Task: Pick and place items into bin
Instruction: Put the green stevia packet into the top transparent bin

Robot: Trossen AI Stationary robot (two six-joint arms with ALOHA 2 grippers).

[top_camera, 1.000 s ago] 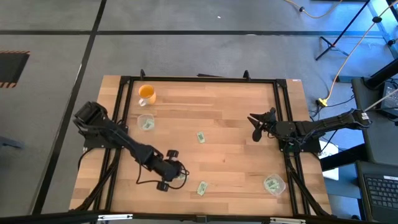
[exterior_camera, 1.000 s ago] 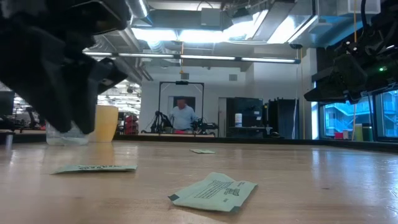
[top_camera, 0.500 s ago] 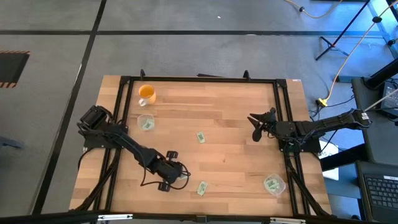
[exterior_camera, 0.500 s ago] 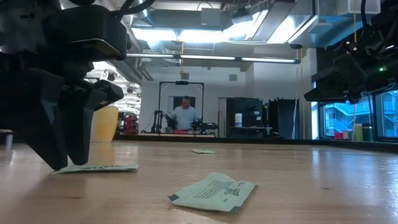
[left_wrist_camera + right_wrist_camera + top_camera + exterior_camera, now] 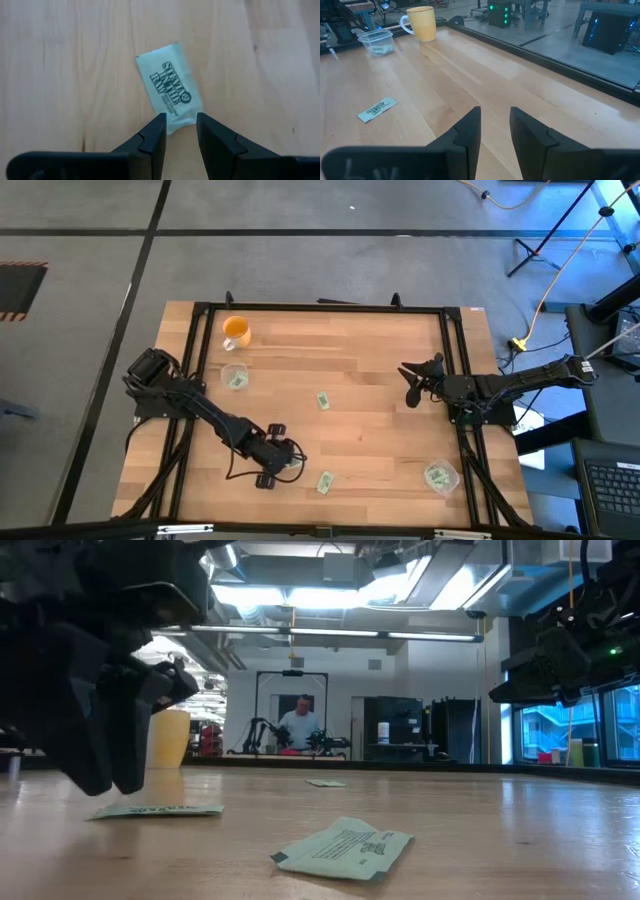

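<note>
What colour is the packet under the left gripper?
The packet is pale green with dark print, clearest in the left wrist view.

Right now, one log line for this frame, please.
left gripper: open, over packet | right gripper: open, idle at table's right edge | packet not gripped

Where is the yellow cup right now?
In the high view the cup stands at the table's far left corner, with a small clear tub holding a packet just in front of it.

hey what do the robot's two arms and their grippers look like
Both arms are dark, slim and jointed. The left arm trails a thin black cable looping near the left gripper. The right gripper matches it: two flat, dark, wedge-shaped fingers. No markings show.
</note>
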